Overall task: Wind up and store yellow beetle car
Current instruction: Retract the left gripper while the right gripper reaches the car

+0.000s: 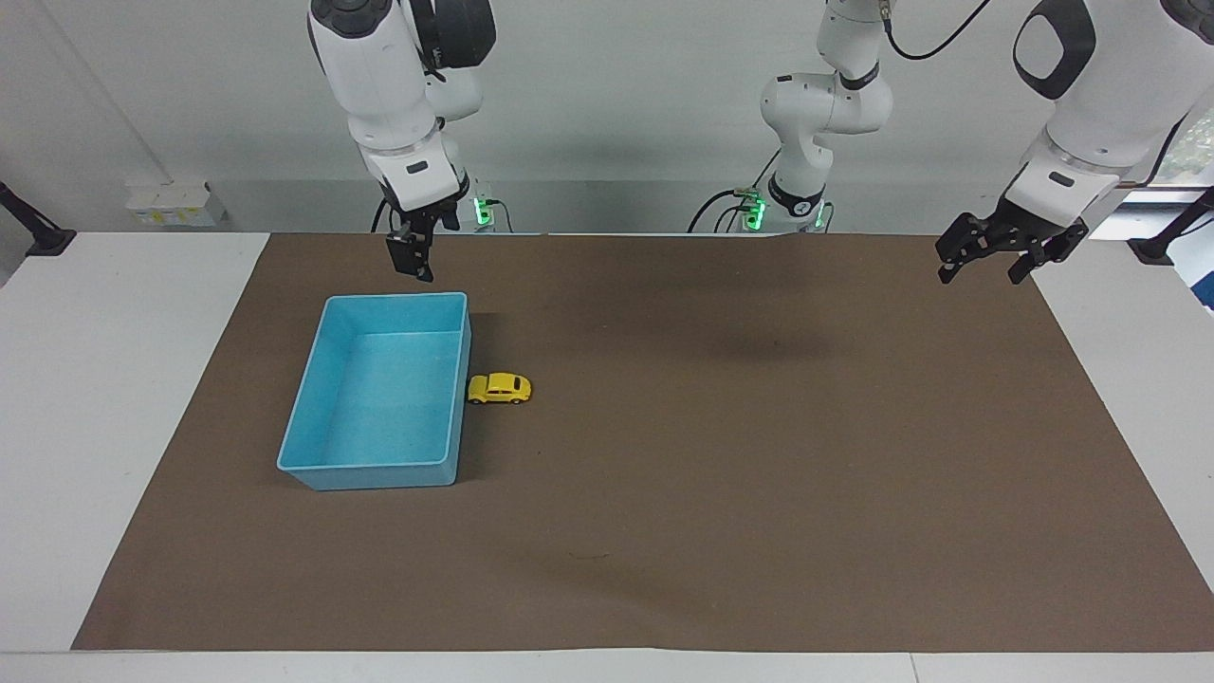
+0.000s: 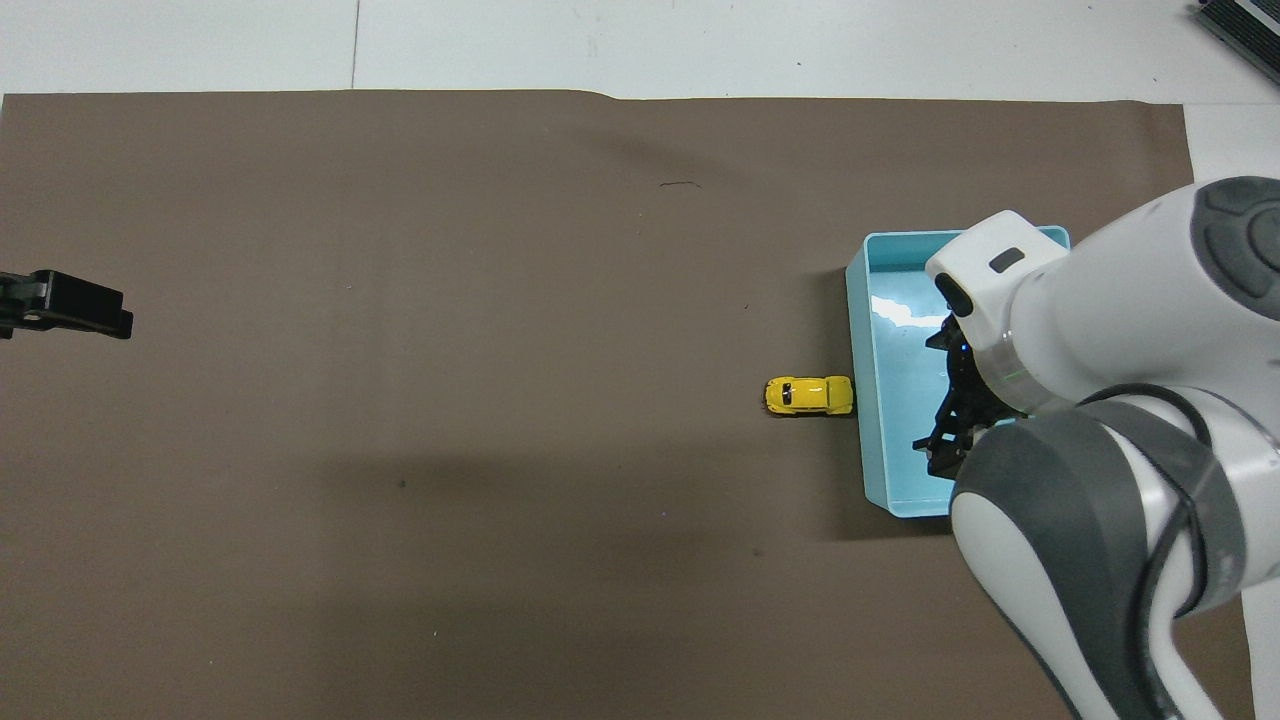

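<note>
Brown mat [image 1: 721,493]; right claw [image 1: 414,266] and left claw [image 1: 986,261] both spread, empty (airborne).

White table [image 1: 114,398] carries a brown mat [image 1: 740,474] covering most of its top, bare white strips along the edges. On the mat, toward my right arm's end: blue bin [image 1: 322,470], upright, with the yellow beetle car [image 1: 500,388] on its wheels, touching the bin's long wall.

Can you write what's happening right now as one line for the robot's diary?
car: yellow beetle car on mat beside blue bin | right gripper: open, empty, raised | left gripper: open, empty, waiting
</note>
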You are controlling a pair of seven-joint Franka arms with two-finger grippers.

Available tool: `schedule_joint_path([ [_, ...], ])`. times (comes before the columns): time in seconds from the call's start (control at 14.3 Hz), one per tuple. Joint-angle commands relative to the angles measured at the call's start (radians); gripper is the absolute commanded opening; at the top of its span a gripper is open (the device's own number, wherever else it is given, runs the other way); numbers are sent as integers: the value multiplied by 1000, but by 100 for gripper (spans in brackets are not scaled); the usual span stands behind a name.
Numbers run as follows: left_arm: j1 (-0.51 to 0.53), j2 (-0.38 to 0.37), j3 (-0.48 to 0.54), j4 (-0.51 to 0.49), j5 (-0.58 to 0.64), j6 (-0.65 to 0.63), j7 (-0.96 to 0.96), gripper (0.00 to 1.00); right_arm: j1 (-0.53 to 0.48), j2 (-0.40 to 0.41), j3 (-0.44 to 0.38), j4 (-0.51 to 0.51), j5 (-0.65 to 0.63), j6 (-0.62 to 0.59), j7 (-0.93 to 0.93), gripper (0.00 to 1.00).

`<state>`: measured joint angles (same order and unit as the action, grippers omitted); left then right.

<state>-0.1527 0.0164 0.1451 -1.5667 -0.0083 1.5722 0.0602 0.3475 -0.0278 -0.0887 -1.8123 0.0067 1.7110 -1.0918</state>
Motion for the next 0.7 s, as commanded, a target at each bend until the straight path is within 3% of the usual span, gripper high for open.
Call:
schedule_joint_path([
  [0.0,13,0,-8,5,-15,-15,-22,100,24,29,3,-27,-13,47,-43,100],
  [0.21,184,-1,-195,16,-13,-18,-49,100,27,46,3,-76,-13,130,-48,100],
  [0.63,205,-15,-206,7,-13,-21,-42,100,48,69,3,-190,-13,292,-46,100],
])
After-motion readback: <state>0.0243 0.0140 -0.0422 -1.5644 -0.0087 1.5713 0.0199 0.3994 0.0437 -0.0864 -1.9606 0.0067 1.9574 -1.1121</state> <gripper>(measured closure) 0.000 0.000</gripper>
